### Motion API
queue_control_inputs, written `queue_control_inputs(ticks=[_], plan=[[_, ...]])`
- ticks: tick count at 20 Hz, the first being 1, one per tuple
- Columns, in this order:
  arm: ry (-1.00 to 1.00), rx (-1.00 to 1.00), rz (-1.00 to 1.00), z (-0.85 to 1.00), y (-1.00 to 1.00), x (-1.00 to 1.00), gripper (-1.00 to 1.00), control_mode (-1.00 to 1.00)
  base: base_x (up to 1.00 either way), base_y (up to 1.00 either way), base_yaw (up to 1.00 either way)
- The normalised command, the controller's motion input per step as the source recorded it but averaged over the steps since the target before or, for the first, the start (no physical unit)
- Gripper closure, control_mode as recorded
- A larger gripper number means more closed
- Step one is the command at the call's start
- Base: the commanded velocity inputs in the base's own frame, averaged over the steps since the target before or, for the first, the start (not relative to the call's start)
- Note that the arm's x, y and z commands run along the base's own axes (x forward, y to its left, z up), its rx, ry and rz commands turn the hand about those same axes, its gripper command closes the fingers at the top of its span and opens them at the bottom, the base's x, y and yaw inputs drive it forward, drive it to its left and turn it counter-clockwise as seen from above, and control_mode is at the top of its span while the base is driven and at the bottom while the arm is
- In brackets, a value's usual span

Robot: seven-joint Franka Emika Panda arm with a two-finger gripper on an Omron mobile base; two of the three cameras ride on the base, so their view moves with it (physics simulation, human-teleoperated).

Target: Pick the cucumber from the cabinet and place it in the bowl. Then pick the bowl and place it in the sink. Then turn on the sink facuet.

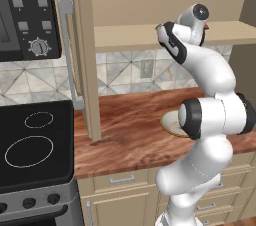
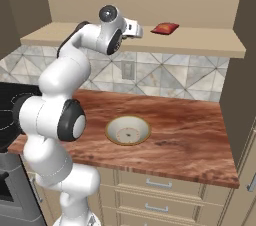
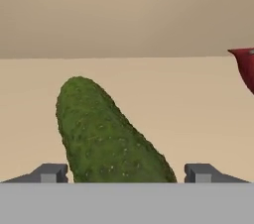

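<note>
I am holding my gripper spread around the cucumber lying on the cabinet shelf beside a red item, and, lying askew between my fingertips, it is risking rolling aside.

Lighting: even, soft, moderately bright; no single source evident. Shadows: faint dark patch on the counter at the foot of the open cabinet door; the cabinet's inner side walls read darker than its shelf. Glare: mild sheen on the white arm only; the stovetop stays flat black. Sharpness: slightly soft throughout, rendered edges a little jagged. Close range: the cucumber shows grainy, smeared texture. Edge distortion: none noticeable.
</note>
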Motion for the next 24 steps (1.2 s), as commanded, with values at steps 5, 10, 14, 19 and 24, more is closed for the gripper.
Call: queue_control_inputs(ticks=[5,10,14,19,24], plan=[[0.00,-0.01,0.01,0.00,0.00,-0.09,1.00,-1.00,0.00,0.00,0.00],[-0.11,-0.11,0.00,-0.19,0.03,-0.90,1.00,-1.00,0.00,0.00,0.00],[-0.21,-0.06,0.00,-0.12,0.00,-1.00,1.00,-1.00,0.00,0.00,0.00],[-0.16,-0.02,0.00,-0.07,-0.04,-1.00,1.00,-1.00,0.00,0.00,0.00],[0.04,0.00,0.01,-0.18,-0.27,-1.00,1.00,-1.00,0.00,0.00,0.00]])
